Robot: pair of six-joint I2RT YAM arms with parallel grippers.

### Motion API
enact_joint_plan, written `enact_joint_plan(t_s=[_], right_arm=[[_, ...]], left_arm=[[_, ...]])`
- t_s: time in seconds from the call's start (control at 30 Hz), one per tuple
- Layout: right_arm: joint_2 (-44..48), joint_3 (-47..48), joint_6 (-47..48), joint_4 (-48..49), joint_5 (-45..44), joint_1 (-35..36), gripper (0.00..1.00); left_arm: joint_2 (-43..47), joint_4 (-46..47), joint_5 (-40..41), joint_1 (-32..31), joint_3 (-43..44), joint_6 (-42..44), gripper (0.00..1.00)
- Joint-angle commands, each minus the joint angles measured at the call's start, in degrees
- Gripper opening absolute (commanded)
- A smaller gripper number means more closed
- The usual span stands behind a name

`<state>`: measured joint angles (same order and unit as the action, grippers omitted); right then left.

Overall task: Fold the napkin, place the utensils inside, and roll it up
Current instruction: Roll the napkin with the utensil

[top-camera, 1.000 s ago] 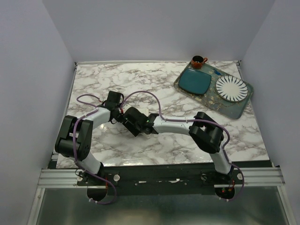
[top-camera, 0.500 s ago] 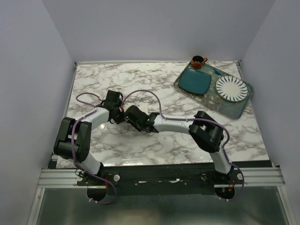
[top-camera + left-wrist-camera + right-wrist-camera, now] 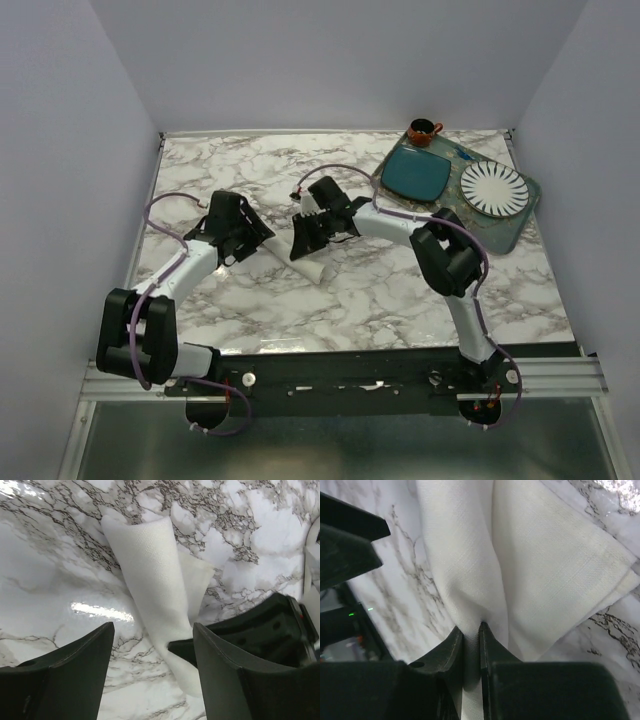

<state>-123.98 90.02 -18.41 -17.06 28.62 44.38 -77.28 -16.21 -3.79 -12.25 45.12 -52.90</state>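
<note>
Fingers, right (image 3: 454, 652): pressed together on a gathered ridge of the napkin (image 3: 545, 570), cloth draping away in two soft folds.

Left fingers (image 3: 75, 672): spread wide, low over the desk (image 3: 60, 570), nothing gripped; the rolled napkin lies beneath them.

Position: in the top view the napkin (image 3: 316, 262) is rolled into a tube between the two sets of fingers, left of the tray (image 3: 480, 228) and nearer the arm bases; not flat, no clean fold. A thin blue streak at the tray's far edge may be the spoon; too small to tell.

Judgement: step in hand is rolling up the napkin; task late.

Method notes:
- the right pinch looks to hold the roll, not one edge
- left fingers should close on the roll
- keep the napkin rolled and finish the roll low over the desk; keep left of the tray

Risk: a high lift lets the roll come loose.
</note>
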Motion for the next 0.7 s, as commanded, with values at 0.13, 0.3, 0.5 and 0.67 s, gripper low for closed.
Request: enact_joint_plan(t_s=[0.13, 0.3, 0.5, 0.67], right_arm=[[-10.4, 2.2, -12.6, 3.2, 27.3, -5.8, 0.18], [-11.7, 3.3, -13.0, 3.3, 27.3, -6.3, 0.18], [-12.8, 4.5, -13.1, 3.2, 27.0, -6.7, 0.22], [-11.8, 4.2, -12.3, 3.0, 26.2, -6.9, 0.33]], left_arm=[[-4.4, 5.7, -6.9, -0.1, -0.6, -0.4, 0.66], [-6.5, 8.6, -9.6, -0.1, 0.8, -1.8, 0.51], [-8.5, 10.8, -10.4, -0.4, 2.0, -2.7, 0.43], [-11.8, 10.0, -8.5, -0.2, 1.8, -3.4, 0.38]])
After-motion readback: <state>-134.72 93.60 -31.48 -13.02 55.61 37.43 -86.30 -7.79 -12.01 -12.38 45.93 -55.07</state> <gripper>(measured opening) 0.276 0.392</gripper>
